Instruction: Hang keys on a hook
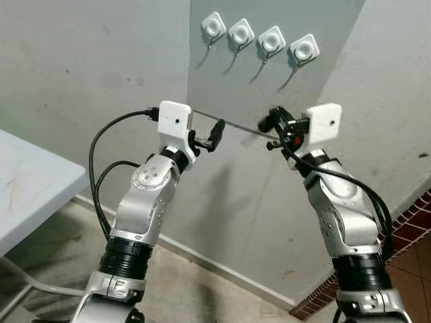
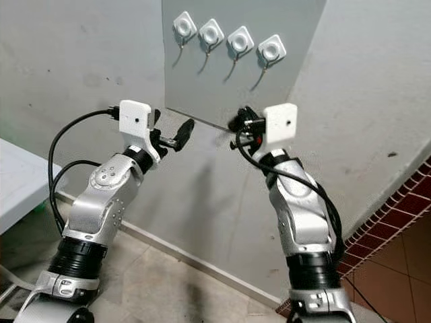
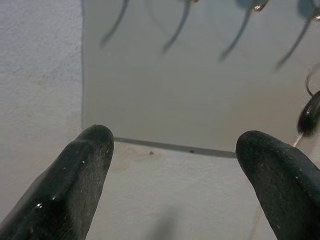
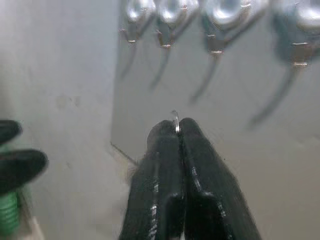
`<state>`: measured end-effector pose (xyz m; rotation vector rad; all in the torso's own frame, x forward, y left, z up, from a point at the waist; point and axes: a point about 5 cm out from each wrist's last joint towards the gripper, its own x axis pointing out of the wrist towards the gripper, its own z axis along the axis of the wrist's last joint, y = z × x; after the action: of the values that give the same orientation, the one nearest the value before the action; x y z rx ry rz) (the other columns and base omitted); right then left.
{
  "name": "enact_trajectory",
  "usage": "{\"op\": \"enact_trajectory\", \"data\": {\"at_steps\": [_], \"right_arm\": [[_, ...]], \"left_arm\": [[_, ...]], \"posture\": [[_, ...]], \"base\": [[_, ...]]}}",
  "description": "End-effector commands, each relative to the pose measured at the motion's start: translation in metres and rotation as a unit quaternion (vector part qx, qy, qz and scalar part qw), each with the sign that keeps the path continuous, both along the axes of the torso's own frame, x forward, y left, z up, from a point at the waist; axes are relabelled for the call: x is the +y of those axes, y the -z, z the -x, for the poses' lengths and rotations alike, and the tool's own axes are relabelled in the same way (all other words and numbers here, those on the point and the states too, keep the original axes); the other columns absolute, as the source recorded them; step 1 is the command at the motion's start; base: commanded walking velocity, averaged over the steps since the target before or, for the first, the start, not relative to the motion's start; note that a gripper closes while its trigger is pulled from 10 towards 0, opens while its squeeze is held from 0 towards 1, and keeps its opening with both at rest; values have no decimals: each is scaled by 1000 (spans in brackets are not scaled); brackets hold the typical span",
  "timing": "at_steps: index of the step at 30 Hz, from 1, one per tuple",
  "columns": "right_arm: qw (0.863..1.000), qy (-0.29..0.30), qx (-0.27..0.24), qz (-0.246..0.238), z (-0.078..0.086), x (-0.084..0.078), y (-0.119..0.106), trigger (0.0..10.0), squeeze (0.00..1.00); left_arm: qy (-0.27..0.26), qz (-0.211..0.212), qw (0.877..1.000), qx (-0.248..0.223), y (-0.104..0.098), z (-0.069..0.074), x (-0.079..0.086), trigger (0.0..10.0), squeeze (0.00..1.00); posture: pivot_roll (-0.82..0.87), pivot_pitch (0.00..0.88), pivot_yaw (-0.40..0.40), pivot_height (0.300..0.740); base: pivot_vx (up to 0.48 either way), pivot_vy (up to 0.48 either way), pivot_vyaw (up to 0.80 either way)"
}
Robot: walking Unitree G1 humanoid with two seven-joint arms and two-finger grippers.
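Both silver arms are raised toward the wall (image 1: 81, 54), elbows nearest the camera. Grey panel (image 1: 269, 87) is mounted on the wall, its lower edge running just behind the two end effectors. Corner of a white tabletop (image 1: 27, 182) sits low on the robot's left; red brick floor tiles (image 1: 411, 229) on its right. Four white square hook mounts (image 1: 259, 35) run in a row along the top of the panel, each with a thin metal hook (image 4: 216, 47) hanging below it; nothing hangs on any of them. Left end effector (image 3: 175, 165) points at the panel below the hooks, fingers (image 3: 75, 170) spread wide, nothing held. Right end effector (image 4: 178, 131) is just right of it, below the hook row, fingers pressed together and pinching a small metal key ring (image 4: 176, 120) at the tips; only a sliver of the ring sticks out, and the keys themselves can't be made out. Ring is well below the hooks, not touching any. No containers in the scene.
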<state>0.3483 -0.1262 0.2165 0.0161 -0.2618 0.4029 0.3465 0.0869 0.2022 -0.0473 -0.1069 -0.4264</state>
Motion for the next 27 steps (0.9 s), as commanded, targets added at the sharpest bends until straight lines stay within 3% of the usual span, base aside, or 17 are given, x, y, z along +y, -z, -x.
{"op": "enact_trajectory", "data": {"at_steps": [1, 7, 9, 17, 27], "right_arm": [[1000, -6, -14, -5, -9, -2, -11, 10000, 0], [999, -9, -31, -18, -25, -6, -26, 10000, 0], [998, -14, -35, -51, -28, -9, -33, 10000, 0], [987, -42, -42, -151, -29, -15, -44, 10000, 0], [974, -52, -28, -220, -29, -16, -39, 10000, 0]], "left_arm": [[11, -4, 1000, -13, -9, 0, -4, 10000, 0], [6, -4, 1000, -15, -10, 0, 0, 10000, 0], [3, -4, 1000, -13, -9, 0, 1, 10000, 0], [0, -2, 1000, -12, -9, -1, 2, 10000, 0], [-1, 0, 1000, -11, -10, -1, 2, 10000, 0]], "posture": [[-47, 0, -78, 724], [-38, 0, -84, 724], [-38, 0, -85, 724], [-40, 0, -86, 724], [-42, 0, -85, 724]], "base": [[0, 0, 0], [0, 0, 0], [0, 0, 0], [0, 0, 0], [0, 0, 0]]}}
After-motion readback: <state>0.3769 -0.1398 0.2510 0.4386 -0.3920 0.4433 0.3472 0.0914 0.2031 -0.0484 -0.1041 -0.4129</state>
